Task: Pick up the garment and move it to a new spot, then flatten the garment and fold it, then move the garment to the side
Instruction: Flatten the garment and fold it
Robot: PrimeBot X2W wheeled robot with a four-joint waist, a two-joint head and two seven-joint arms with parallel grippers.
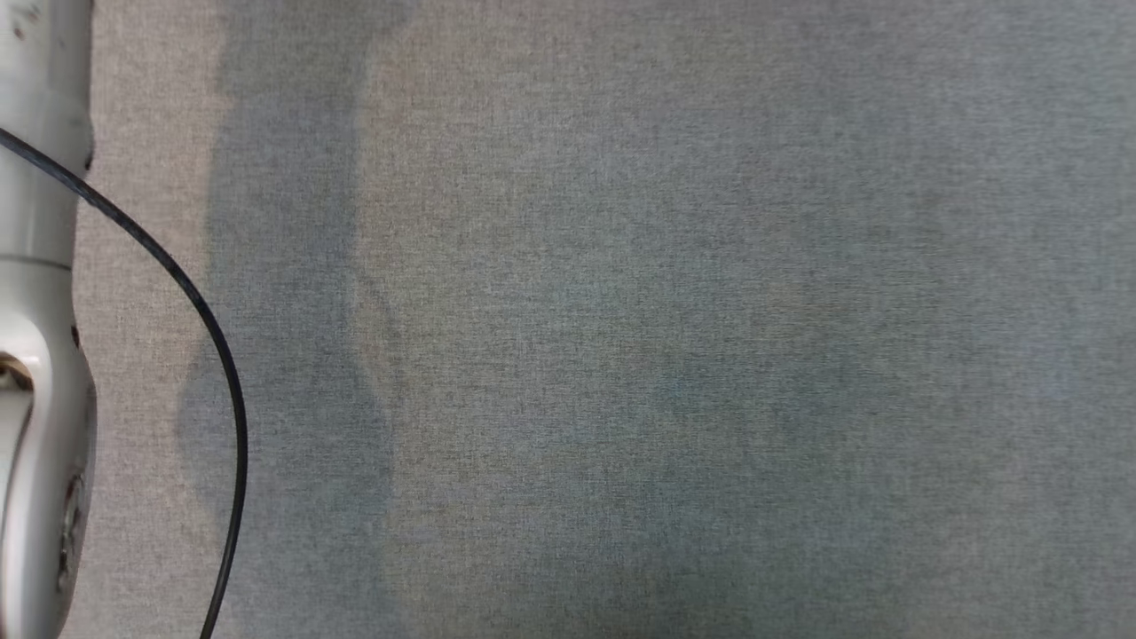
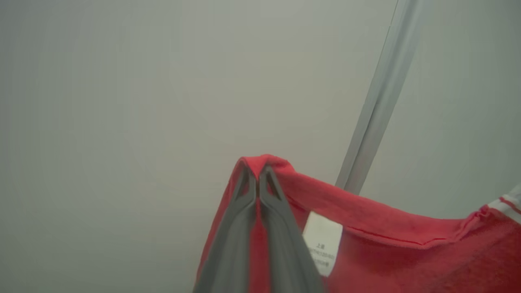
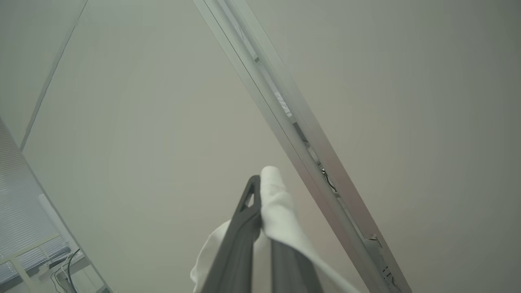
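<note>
The left gripper (image 2: 257, 171) is pinching a fold of the red garment (image 2: 386, 232). Its 2 dark fingers are pressing together, with cloth bunching over the tips and a strip of red showing between them. The garment is trailing off to that view's right, with a white label (image 2: 323, 244) showing under its top edge and white striping at the far side. The right gripper (image 3: 261, 199) is clamping down as well, on a white cloth (image 3: 281, 211) that is draping over 1 finger. This is most likely a white part of the same garment, though the frames are not settling that.

Both wrist cameras are looking up past a pale wall or ceiling and a metal rail (image 3: 309, 138), so I am judging the garment to be lifted and hanging between the 2 arms. In the head view the grey table (image 1: 674, 319) is lying below, with a pale forearm (image 1: 40, 355) and a black cable (image 1: 191, 293) at its left edge.

The main risk from here is slipping — each hold is taking in only a narrow fold near the fingertips, so spreading the arms too far or swinging fast could be enough to drag the cloth free. Lowering 1 side ahead of the other would likely be landing the garment crumpled, making the flattening harder. The loose cable could also be catching on hanging fabric.
</note>
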